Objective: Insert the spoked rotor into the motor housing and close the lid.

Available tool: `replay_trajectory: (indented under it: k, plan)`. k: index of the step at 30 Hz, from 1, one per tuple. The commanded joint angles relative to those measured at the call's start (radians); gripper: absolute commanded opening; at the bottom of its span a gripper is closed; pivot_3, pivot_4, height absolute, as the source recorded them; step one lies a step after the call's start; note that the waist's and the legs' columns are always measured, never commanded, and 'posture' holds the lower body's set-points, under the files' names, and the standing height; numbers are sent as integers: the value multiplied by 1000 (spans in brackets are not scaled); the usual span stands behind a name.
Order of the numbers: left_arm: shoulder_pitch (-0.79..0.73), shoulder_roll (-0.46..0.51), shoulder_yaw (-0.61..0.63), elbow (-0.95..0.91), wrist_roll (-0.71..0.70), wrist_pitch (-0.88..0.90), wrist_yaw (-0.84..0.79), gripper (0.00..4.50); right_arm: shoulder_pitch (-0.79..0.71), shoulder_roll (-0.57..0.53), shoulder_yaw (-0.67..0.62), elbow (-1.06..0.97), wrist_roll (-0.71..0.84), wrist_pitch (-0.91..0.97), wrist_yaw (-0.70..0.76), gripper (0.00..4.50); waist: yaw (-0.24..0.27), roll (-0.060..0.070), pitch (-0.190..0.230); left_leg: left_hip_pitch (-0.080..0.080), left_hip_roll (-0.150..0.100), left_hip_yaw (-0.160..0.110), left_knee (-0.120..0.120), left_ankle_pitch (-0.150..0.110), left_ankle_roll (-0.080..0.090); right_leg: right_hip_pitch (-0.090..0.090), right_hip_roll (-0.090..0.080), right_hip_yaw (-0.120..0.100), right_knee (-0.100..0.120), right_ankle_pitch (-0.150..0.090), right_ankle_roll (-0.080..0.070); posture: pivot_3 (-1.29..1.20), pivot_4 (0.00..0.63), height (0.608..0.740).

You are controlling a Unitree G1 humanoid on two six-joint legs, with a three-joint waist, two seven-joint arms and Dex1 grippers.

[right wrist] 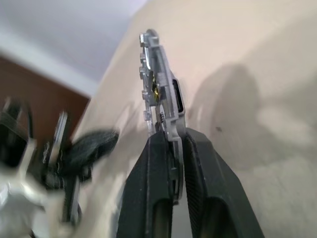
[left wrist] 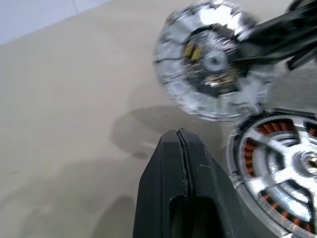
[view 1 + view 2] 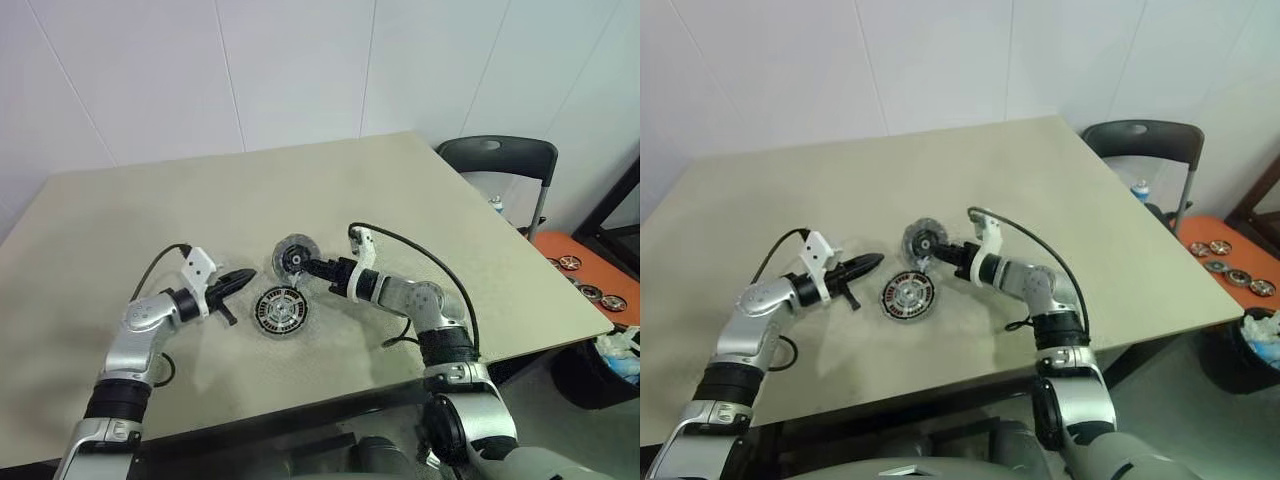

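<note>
My right gripper [image 3: 308,266] is shut on the rim of the lid [image 3: 294,256], a silver-grey notched disc held tilted just above the table. In the right wrist view the fingers [image 1: 198,163] pinch the lid [image 1: 159,84] from both sides. Beside it, the motor housing [image 3: 281,310] lies flat on the table; its copper windings [image 2: 250,151] show under the silvery spokes of the spoked rotor [image 2: 285,163] sitting in it. To the left of the housing my left gripper [image 3: 246,274] is shut and empty, pointing at the lid [image 2: 208,59].
The beige table [image 3: 150,220] has its front edge close to me. Off its right side are a black chair [image 3: 497,160], an orange shelf [image 3: 590,262] with several small discs, and a dark bin [image 3: 600,365].
</note>
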State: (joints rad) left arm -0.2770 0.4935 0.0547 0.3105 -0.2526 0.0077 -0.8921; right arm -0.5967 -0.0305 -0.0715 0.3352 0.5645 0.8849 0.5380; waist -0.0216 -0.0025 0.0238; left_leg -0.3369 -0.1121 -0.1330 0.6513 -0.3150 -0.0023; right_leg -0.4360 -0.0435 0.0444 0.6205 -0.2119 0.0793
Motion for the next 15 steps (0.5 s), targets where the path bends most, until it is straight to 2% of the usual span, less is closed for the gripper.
replay_trajectory:
  k: [1,6,15]
  plan:
    - [-7,18,33,-12,-14,-18,4,0,15,-37,103,-124,-48,-118,113,57,2,0,0,0,0,0,0,0,0,0,0,0,0,0,0,0,0,740]
    - [-6,21,37,-4,-9,-21,6,0,52,-139,252,-202,-178,-323,241,57,4,0,0,0,0,0,0,0,0,0,0,0,-1,0,0,0,0,740]
    - [-9,21,34,7,-4,-26,11,0,79,-228,347,-119,-422,-759,262,57,9,0,0,0,0,0,0,0,0,1,0,0,-1,0,0,0,0,740]
